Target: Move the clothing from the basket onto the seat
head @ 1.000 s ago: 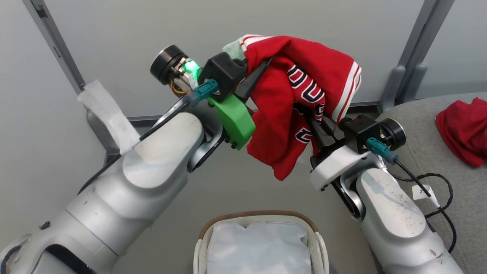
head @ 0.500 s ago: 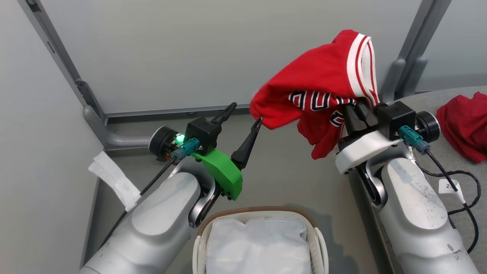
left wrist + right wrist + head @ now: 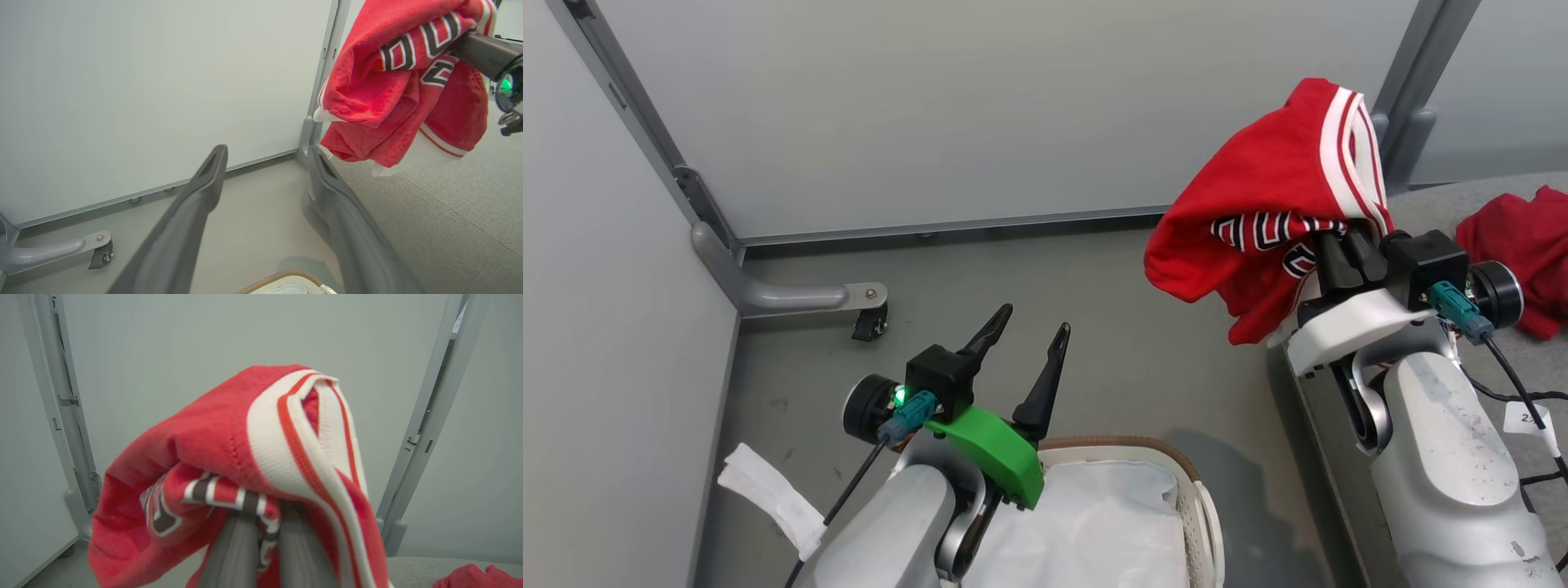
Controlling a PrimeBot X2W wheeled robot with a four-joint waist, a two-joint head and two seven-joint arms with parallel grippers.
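A bright red garment of the clothing (image 3: 1258, 188) with white bands and striped lettering hangs in the air, and my right gripper (image 3: 1339, 245) is shut on it beside the grey seat (image 3: 1437, 204). In the right wrist view the clothing (image 3: 229, 449) drapes over my right gripper (image 3: 267, 531). Another red garment (image 3: 1515, 245) lies on the seat. My left gripper (image 3: 1033, 320) is open and holds nothing, low over the basket (image 3: 1123, 445), whose white liner shows. The left wrist view has my left gripper (image 3: 267, 151) spread wide, with the clothing (image 3: 400, 94) up and to the right.
A grey frame leg with a caster (image 3: 866, 314) stands on the floor at the left, below the pale wall panel. A grey upright post (image 3: 1409, 122) rises behind the clothing. A black cable (image 3: 1523, 384) lies on the seat by my right arm.
My left gripper has opened, let go of the clothing and dropped back toward the basket. My right gripper has carried the clothing to the right, toward the seat.
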